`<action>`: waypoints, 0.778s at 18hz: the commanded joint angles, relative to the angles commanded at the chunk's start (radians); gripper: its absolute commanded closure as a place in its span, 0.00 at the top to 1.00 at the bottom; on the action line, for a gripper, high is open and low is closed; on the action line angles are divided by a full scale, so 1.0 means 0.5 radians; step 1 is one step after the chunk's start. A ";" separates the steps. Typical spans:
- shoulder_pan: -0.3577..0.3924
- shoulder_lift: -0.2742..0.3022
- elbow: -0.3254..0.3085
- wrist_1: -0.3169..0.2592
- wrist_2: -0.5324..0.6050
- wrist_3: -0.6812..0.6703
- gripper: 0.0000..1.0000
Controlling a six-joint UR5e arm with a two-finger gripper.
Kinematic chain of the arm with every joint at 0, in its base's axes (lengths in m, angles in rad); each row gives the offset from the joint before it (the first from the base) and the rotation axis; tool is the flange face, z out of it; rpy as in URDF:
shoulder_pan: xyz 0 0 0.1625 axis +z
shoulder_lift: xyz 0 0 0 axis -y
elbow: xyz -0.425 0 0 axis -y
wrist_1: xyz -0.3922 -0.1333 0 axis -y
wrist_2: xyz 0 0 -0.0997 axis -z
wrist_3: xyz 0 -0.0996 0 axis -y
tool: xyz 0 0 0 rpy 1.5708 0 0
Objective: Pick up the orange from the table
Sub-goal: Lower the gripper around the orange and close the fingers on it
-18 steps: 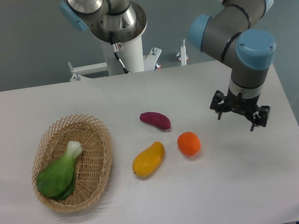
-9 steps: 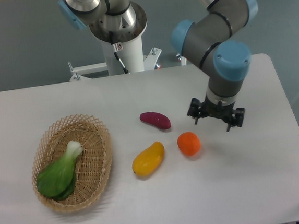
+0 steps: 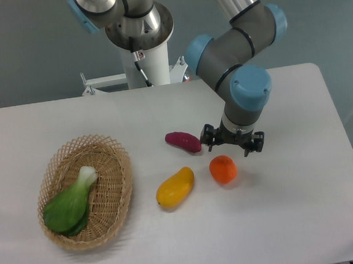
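The claw (image 3: 233, 145) hangs with its fingers spread apart and empty, just above and behind the orange (image 3: 223, 169), which lies on the white tabletop (image 3: 295, 220) beside the mango-shaped fruit (image 3: 175, 187). To do this well, I think it must center over the round, smooth, slightly glossy fruit, lower straight, and close at its widest part, because such skin can slip. The purple sweet potato (image 3: 183, 141) lies near, so the fingers should avoid it.
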 joint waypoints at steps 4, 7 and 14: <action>-0.070 -0.064 -0.027 0.181 0.052 -0.160 1.00; -0.077 -0.074 -0.046 0.215 0.064 -0.175 1.00; -0.116 -0.111 -0.046 0.230 0.150 -0.267 0.92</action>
